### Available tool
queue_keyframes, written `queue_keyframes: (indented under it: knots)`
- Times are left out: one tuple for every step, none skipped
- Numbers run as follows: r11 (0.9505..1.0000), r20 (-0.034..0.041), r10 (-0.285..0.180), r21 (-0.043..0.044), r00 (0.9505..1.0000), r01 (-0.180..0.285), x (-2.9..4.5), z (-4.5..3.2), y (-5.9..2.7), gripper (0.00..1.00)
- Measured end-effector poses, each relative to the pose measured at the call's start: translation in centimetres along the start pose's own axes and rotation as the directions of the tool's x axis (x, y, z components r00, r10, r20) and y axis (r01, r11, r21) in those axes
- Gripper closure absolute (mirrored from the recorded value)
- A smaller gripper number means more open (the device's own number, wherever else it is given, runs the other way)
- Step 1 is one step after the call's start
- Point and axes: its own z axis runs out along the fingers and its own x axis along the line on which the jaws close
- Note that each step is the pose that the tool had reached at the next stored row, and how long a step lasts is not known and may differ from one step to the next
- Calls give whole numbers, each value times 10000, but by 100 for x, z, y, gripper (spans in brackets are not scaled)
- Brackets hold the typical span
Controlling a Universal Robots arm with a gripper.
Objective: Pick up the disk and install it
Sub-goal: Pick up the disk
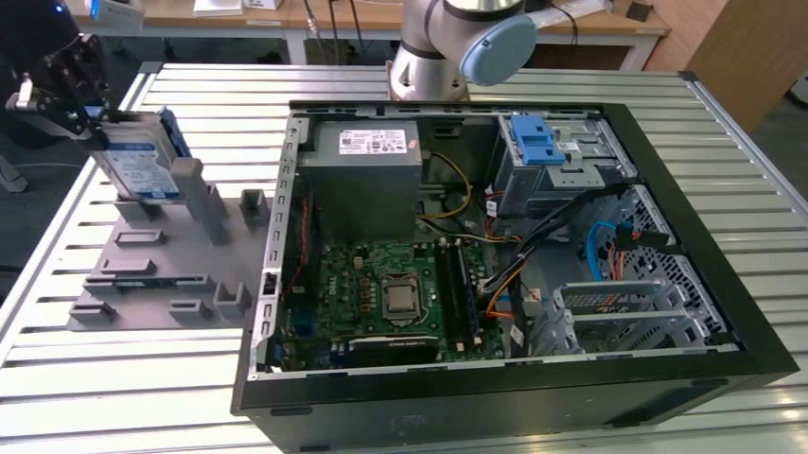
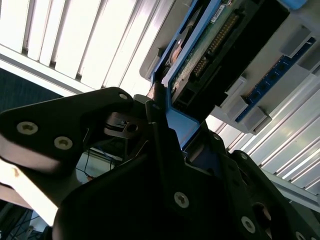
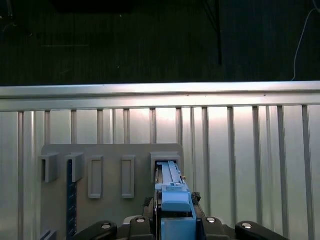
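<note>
While the big black computer box (image 1: 505, 409) lies open on the silver metal table (image 1: 127, 378) with long slats, the black robot gripper (image 1: 95, 115) hangs at the upper left of the exterior view. Its jaws are shut tight on the top edge of the disk (image 1: 136, 161), a flat silver hard drive with a blue-and-white label and a blue plastic frame. The disk stands up on its edge at a slot of the flat grey plastic rack (image 1: 151, 284), on the exterior view's left of the box. I cannot tell if it touches the rack. In both wrist views the disk (image 2: 215, 45) (image 3: 175, 197) is pinched in the gripper (image 2: 167, 117) (image 3: 175, 212). Inside the box, toward the upper right, a grey metal cage (image 1: 569, 170) with a blue latch sits near a big grey power box (image 1: 366, 189).
</note>
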Motion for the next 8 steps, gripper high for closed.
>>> queue_keyframes:
  knots:
    - [10000,0,0,1,10000,0,0,-8,0,63]
    - [10000,0,0,0,10000,0,-1,-16,0,63]
    - [10000,0,0,0,10000,0,-1,-24,1,63]
    - [10000,0,0,0,10000,0,-1,-31,1,63]
    - [10000,-1,0,-1,10000,0,-1,-40,1,63]
    - [10000,0,-1,0,10000,1,-2,-49,2,63]
    - [10000,-1,0,-1,10000,0,-2,-59,2,63]
    - [10000,0,0,0,10000,0,-2,-68,2,63]
